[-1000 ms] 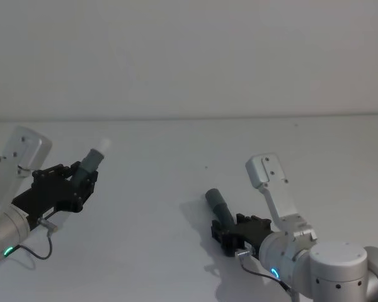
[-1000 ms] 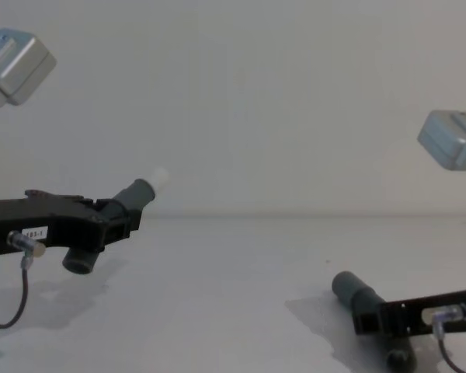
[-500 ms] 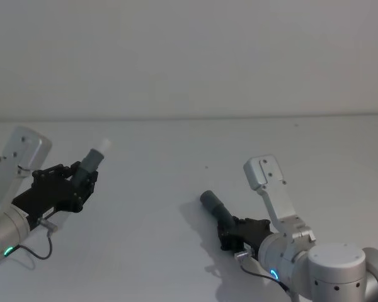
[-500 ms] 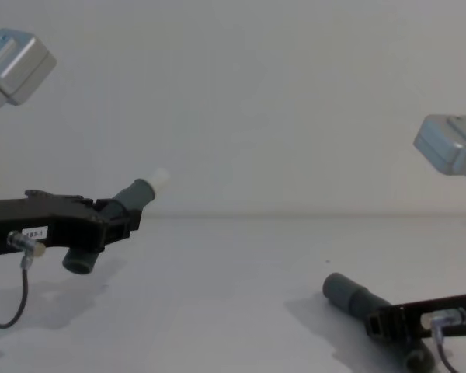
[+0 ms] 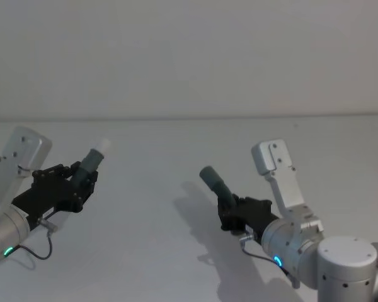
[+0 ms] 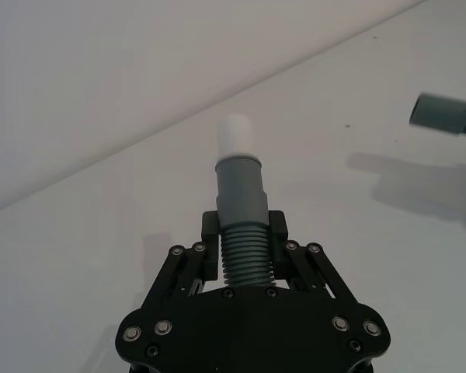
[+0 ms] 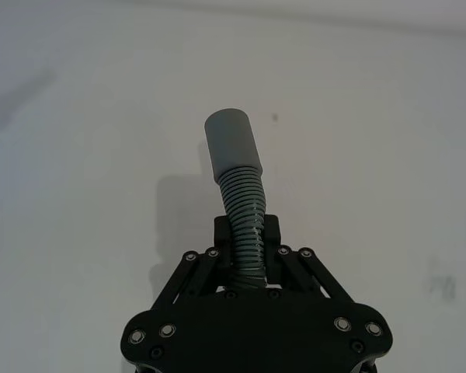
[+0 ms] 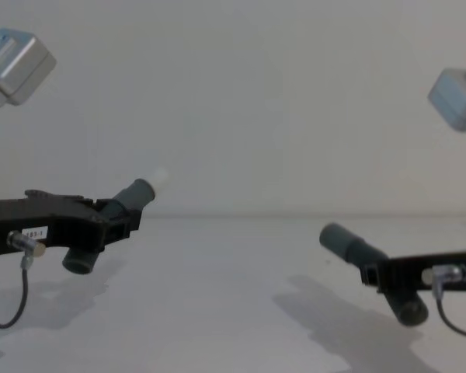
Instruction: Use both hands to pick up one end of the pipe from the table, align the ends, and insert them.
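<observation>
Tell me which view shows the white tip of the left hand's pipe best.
Left wrist view: the white tip shows large and central on its grey cuff, just past the left hand. Head and chest views show it small and faint.

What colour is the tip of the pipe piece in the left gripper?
White tip, above a grey cuff; clearest in the left wrist view.

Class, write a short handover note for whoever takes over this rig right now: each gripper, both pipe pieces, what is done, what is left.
Left gripper: shut on the white-tipped piece, held above the table.
Right gripper: shut on the socket piece, also lifted.
Done: both pieces picked up.
To do: the ends are far apart; align them and insert.
</observation>
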`<state>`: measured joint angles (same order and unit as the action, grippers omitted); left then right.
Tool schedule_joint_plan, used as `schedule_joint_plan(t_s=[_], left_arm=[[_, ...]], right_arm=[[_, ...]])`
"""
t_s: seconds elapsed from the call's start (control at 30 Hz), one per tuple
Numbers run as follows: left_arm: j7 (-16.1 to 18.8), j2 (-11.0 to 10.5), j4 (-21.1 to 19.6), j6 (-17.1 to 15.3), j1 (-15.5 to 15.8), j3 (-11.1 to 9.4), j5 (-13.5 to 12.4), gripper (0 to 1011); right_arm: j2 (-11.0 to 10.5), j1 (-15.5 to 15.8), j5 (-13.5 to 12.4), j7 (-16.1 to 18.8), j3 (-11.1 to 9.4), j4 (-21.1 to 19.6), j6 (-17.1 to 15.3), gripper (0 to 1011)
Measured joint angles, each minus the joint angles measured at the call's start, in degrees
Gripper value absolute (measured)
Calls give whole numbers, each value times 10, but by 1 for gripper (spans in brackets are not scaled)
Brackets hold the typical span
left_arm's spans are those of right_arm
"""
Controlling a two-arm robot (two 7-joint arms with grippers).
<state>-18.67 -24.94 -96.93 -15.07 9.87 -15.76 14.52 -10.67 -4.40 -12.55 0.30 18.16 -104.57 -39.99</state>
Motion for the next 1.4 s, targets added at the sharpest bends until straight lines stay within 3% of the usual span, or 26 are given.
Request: schedule_joint_plan(t_s=[0.23,0.53,0.73,1.4], left_arm=[[0,0,0,0,0,0,0,335],[-20,-9,-2,4,7,-4,5,335],[-60,-26,-3,11,22,-10,17,335],[-217,-87,5,38,89,-33,65,335]], right_arm=[[-14,-3,-1,29,-6,-8,42,204],[-48,-9,-14,91,-18,-19,110,204],[-89,-17,-34,162,-30,-25,175,204],[-174,-41,-88,328,-41,-11,294,204]])
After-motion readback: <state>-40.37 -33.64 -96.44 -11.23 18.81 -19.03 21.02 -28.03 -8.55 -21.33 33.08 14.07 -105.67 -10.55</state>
